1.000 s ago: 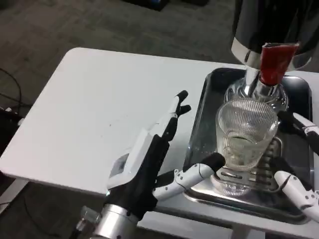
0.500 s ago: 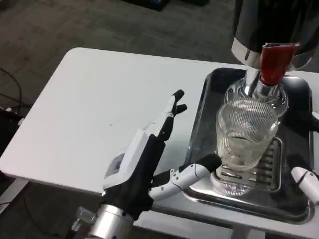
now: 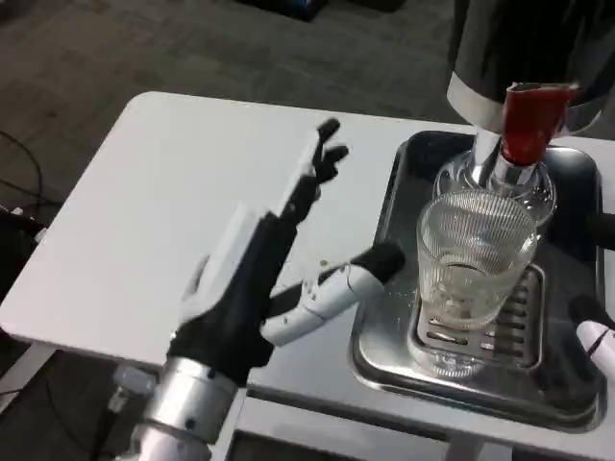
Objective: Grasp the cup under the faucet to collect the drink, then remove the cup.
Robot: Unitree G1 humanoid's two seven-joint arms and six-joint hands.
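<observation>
ribbed clear glass, that's the cup (image 3: 473,264), standing upright on the drip grate (image 3: 480,331) of the steel tray (image 3: 389,341), right under the red tap (image 3: 527,120) of the dispenser (image 3: 524,48). i see a little pale liquid low in the cup, though through the ribbing i can't be sure how much; it looks far from full to me.

my left hand (image 3: 274,254) hangs over the white table (image 3: 144,211), just left of the tray, fingers spread wide and holding nothing. its thumb reaches toward the cup but stops short, apart from the glass. of my right hand (image 3: 598,336) i get only a few fingertips at the picture's right edge, near the tray's corner, not on the cup; whether it is wide or closed i cannot tell.

so my read: neither hand has the cup, the grasp is not made, the collecting looks barely begun at best, and the removal is all ahead. next i'd raise the left hand toward the dispenser's red tap, careful not to tip the cup on the grate.
</observation>
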